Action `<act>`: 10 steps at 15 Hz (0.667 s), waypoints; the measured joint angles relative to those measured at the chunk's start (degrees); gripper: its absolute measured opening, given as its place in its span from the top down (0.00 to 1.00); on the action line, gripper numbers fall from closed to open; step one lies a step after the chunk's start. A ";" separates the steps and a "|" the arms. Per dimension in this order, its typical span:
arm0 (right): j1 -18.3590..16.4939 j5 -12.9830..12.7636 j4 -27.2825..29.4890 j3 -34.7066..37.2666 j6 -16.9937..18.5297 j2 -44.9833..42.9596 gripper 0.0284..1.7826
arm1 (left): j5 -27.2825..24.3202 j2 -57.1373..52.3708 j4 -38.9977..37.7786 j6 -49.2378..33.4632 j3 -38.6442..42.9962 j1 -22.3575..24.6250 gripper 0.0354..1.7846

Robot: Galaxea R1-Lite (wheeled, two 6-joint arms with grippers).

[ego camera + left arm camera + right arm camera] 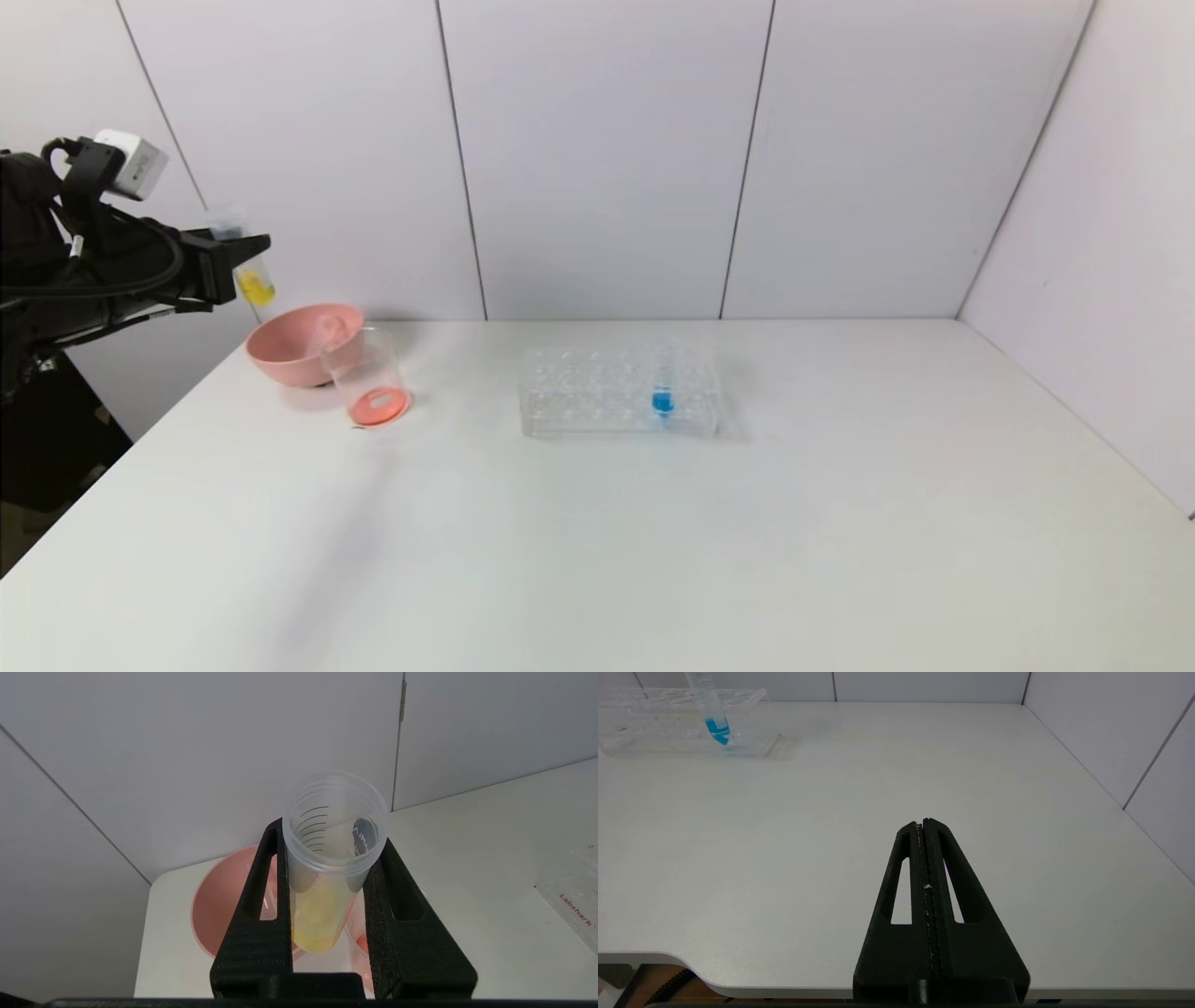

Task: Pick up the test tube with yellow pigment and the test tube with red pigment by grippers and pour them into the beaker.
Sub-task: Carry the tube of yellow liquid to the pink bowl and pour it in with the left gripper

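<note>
My left gripper (250, 246) is up at the far left, above and to the left of the pink bowl. It is shut on the test tube with yellow pigment (254, 283), held upright with the yellow liquid at its lower end. In the left wrist view the fingers (271, 877) clamp the tube (322, 905) just under its open rim. The clear beaker (369, 378) stands in front of the bowl with orange-red liquid at its bottom, and shows below the tube in the left wrist view (359, 940). No tube with red pigment shows. My right gripper (923, 822) is shut and empty, low over the table's near right edge.
The pink bowl (294, 350) sits at the table's far left corner, touching the beaker; something clear lies in it. A clear tube rack (597, 392) stands mid-table with a blue-liquid tube (663, 397) in it. White walls close the back and right.
</note>
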 joint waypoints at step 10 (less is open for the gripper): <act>0.00 -0.02 -0.02 0.00 0.00 0.00 0.95 | -9.40 3.49 14.19 8.63 -11.67 0.91 0.76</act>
